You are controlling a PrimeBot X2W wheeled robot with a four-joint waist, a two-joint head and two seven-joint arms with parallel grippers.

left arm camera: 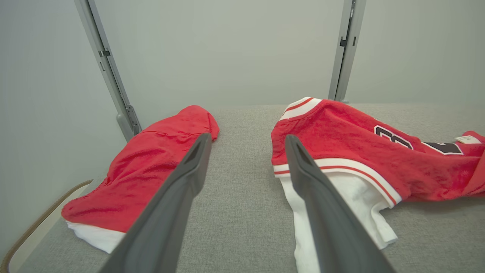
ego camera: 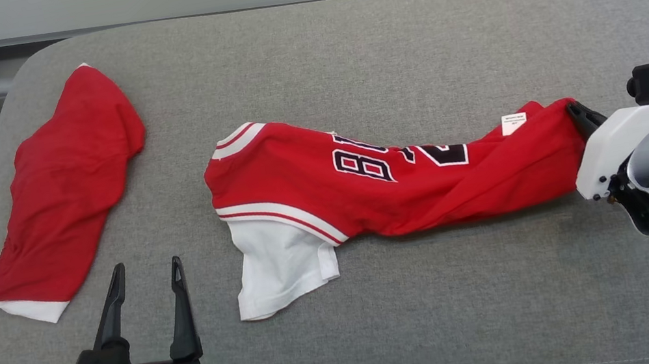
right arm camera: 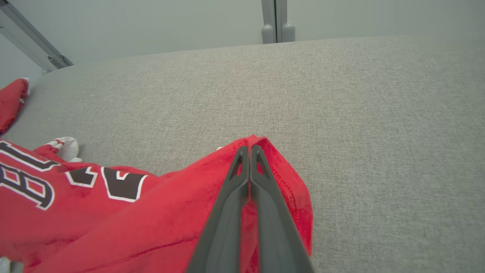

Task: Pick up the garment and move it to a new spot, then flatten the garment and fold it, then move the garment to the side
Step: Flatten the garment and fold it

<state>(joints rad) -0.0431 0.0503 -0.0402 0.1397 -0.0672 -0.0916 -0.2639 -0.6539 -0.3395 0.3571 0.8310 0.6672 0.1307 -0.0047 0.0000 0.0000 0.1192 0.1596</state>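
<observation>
Red jersey [ego camera: 405,188], white trim, black numbers, rumpled on grey surface [ego camera: 344,60]; right tool [right arm camera: 249,149] pinching its end; left tool [ego camera: 146,264] spread.

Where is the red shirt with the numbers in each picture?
Head view: the numbered shirt lies in the middle, reaching right to the right gripper, jaws shut on its edge.
Left wrist view: right half.
Right wrist view: lower left, up to the centre.
Shared landmark: the plain red shirt, left of it in all three.
</observation>
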